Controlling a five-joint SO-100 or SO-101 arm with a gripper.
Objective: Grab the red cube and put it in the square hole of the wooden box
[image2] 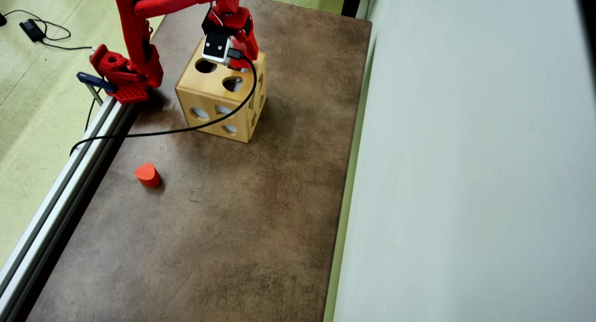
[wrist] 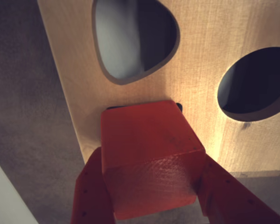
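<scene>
Jaws clenched on the cube, held square-on over the hole (only dark corners peek out) atop the box, lined up so it should drop in. Brown surface; rounded-triangle block well apart, rail along one edge, green floor beyond.

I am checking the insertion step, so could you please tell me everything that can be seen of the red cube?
In the wrist view the red cube is a small block that looks like painted wood, with flat faces, sharp edges and faint grain. It is held between the red fingers of the gripper, one on each side, directly over the top face of the wooden box. Dark slivers of the square hole show at its far corners. The overhead view hides it.
</scene>
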